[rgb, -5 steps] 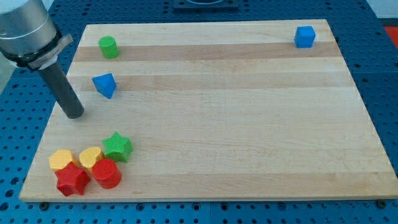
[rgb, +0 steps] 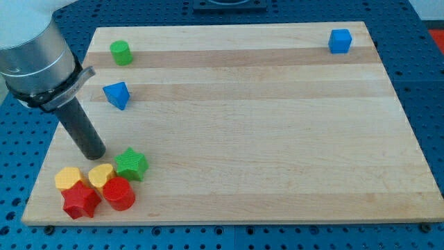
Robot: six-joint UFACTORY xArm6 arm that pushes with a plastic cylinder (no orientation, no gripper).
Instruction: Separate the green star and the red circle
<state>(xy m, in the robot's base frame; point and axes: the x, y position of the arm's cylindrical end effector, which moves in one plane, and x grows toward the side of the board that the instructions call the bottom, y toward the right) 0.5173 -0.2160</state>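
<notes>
The green star (rgb: 130,164) lies near the board's lower left. The red circle (rgb: 118,194) sits just below and left of it, touching or nearly touching it. My tip (rgb: 94,155) rests on the board just left of the green star and above the yellow heart (rgb: 101,176), a small gap away from both.
A yellow block (rgb: 68,178) and a red star (rgb: 80,201) sit left of the red circle in the same cluster. A blue block (rgb: 116,94) and a green cylinder (rgb: 121,52) lie at upper left. A blue cube (rgb: 340,41) lies at upper right. The wooden board (rgb: 263,139) has its edge close to the cluster.
My tip has moved down and slightly right, from beside the blue block toward the green star. No block has moved.
</notes>
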